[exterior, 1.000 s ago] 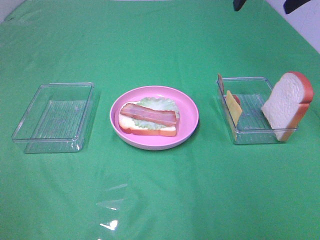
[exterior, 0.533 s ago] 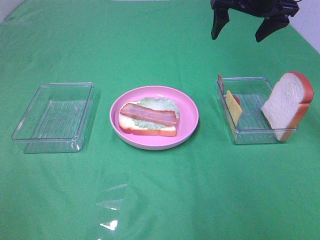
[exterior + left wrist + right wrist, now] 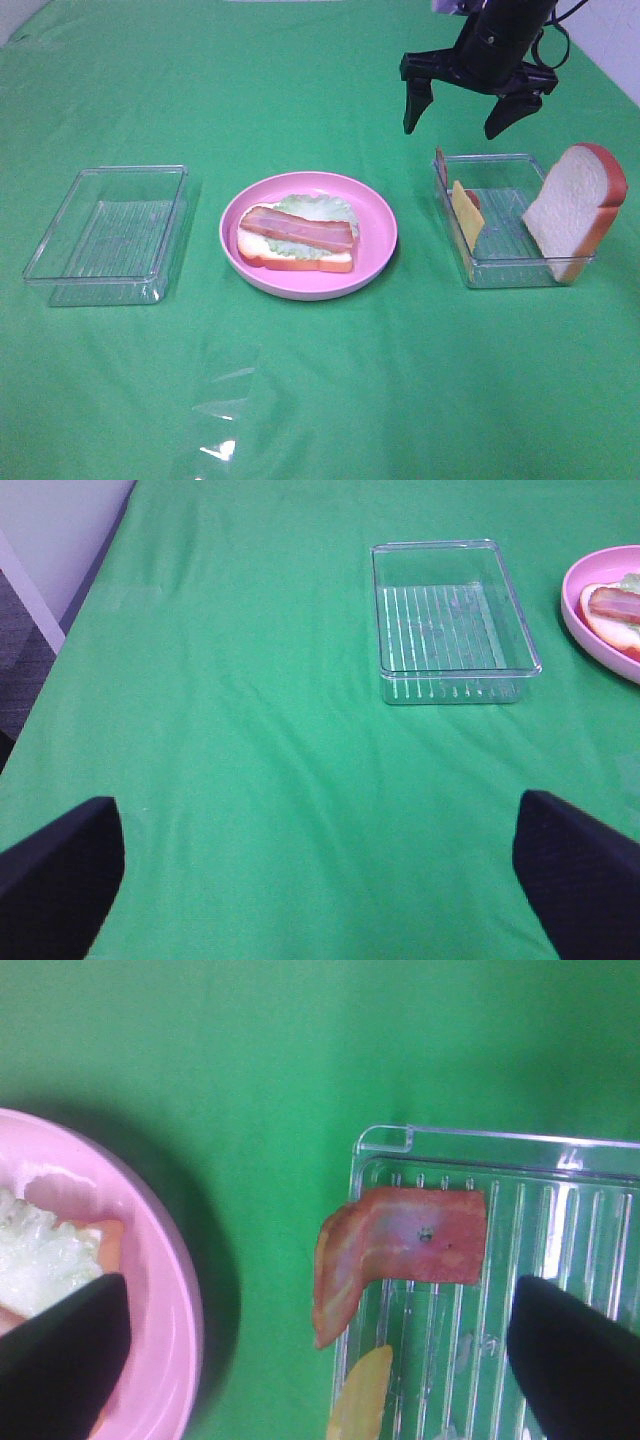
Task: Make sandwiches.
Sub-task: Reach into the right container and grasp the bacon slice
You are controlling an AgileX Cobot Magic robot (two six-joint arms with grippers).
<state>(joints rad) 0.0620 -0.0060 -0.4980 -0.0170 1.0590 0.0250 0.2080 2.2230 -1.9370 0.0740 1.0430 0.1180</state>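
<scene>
While the green cloth (image 3: 320,400) covered the whole table, the work sat in one row across it. Left tray (image 3: 105,235) was at 9 o'clock of the plate with nothing inside. Right tray (image 3: 500,272) at 3 o'clock held the spare parts. Pink plate (image 3: 383,248) was at centre and carried the unfinished sandwich (image 3: 297,240): a bottom slice, lettuce and one bacon layer, with no cheese or lid yet. Bread slice (image 3: 575,205) stood tilted against the right tray's 3 o'clock wall. Right gripper (image 3: 453,128) hung above that tray's 11 o'clock corner with its jaws spread wide and nothing between them. Left gripper (image 3: 320,880) was parked out beyond the left tray, likewise spread and holding nothing. Cheese slice (image 3: 466,215) leaned on the tray's 9 o'clock wall. Bacon strip (image 3: 420,1245) lay draped over that same wall nearer 11 o'clock, one end hanging outside. Judgement: a pick from the right tray was in hand. The wrist view lined up on the bacon, though cheese looked the more useful next layer. For a clean pick, keep the fingers wide on the way down and set them across the piece's thin faces. Close on the part standing above the rim, not on the wall itself. Lift straight up, since the light tray could drag along. Stay clear of the 3 o'clock side, where a nudge could topple the bread slice.
</scene>
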